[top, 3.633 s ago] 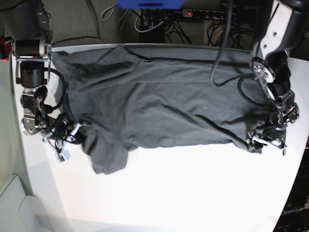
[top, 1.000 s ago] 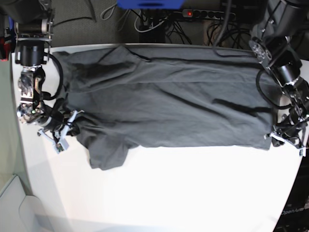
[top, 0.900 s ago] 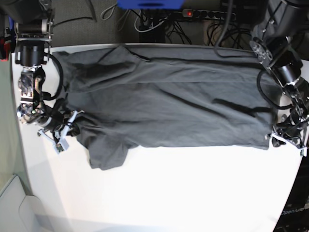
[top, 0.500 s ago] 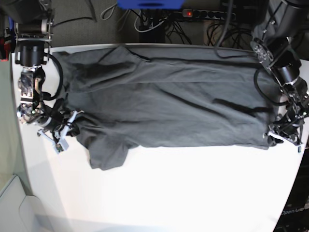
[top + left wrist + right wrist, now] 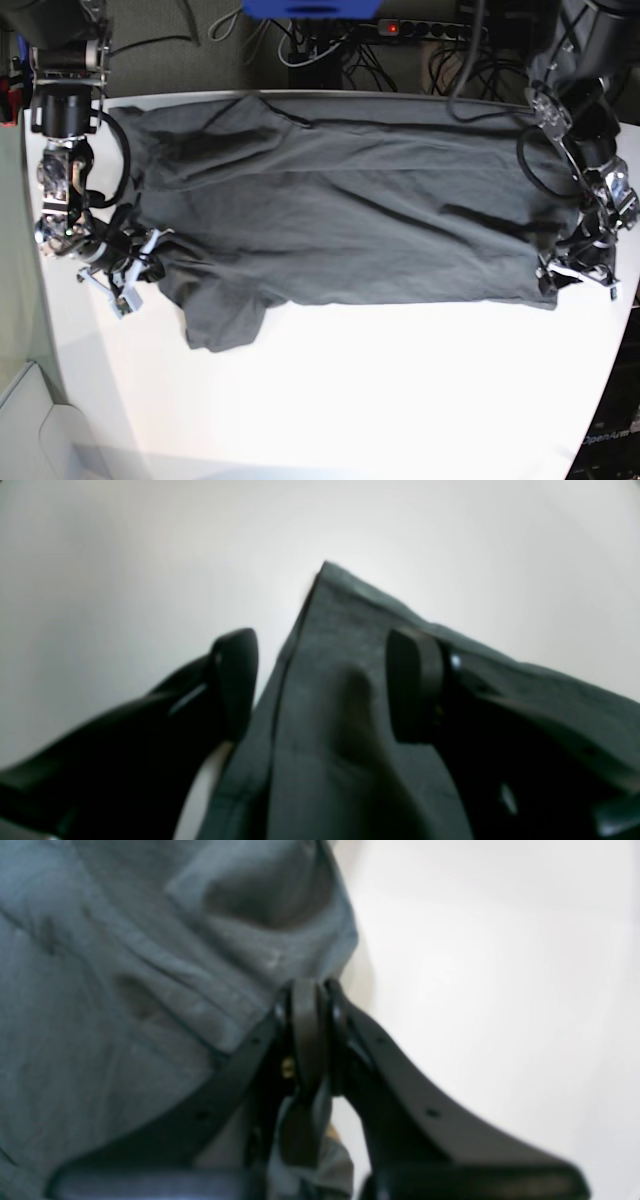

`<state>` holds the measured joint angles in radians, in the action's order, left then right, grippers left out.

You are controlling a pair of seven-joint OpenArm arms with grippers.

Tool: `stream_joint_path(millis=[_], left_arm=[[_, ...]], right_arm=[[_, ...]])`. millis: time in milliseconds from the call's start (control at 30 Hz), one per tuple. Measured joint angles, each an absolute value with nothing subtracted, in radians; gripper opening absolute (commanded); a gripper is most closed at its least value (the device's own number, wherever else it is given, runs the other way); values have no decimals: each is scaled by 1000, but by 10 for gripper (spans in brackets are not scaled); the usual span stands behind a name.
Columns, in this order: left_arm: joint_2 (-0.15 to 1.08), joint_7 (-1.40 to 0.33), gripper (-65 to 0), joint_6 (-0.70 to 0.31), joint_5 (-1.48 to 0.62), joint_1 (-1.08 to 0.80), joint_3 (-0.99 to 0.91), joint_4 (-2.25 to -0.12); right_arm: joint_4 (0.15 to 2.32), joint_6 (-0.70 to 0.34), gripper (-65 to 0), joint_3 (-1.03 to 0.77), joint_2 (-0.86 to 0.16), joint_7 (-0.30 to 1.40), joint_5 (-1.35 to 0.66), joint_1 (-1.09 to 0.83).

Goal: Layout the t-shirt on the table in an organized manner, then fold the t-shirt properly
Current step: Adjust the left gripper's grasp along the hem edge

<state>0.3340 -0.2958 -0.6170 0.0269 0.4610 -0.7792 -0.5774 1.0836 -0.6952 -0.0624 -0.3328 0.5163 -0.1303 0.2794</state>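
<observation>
The t-shirt (image 5: 340, 215) lies spread wide across the far half of the table (image 5: 400, 400), a dark charcoal sheet running almost from one side edge to the other, its top line following the far edge and its lower hem drawn fairly straight across the middle. It looks mostly flat, with long shallow creases slanting through the body, and one sleeve (image 5: 222, 318) hangs out past the hem toward the near edge, close to the table's left side as the base camera shows it. At that same side the right gripper (image 5: 140, 262) sits low against the cloth where the sleeve meets the body; its wrist camera shows the two black fingers (image 5: 307, 1032) pressed tight together with a fold of grey fabric pinched between them and more cloth bunched up just beyond. Across the table, at the hem's corner near the opposite side edge, the left gripper (image 5: 578, 277) is at the fabric with its jaws standing apart: from its wrist camera one pad (image 5: 415, 685) rests on top of the shirt's pointed corner while the other is off to the side over bare white surface, and the cloth lies loose between them, not squeezed. The near half of the table is plain white. Behind the far edge I can see a tangle of black cables (image 5: 440, 55) and a power strip (image 5: 425, 28) on the floor.
</observation>
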Motion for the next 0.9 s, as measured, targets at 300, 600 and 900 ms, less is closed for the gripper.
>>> stream_joint_path(millis=[300,600,900], left_arm=[[353,-278,-260,-538,16,499,-777,-488],[357,-268,-397,-460,14,499,-776,-486],[352,-275,-532,-461,13,499,-774,-484]], right_arm=[[1083,-695,-650,-62,-333,516,-131,279],[1083,-695,-650,-62,-335,516,-131,279],[1082,-695,-650,-64,-336,516,-131,277]])
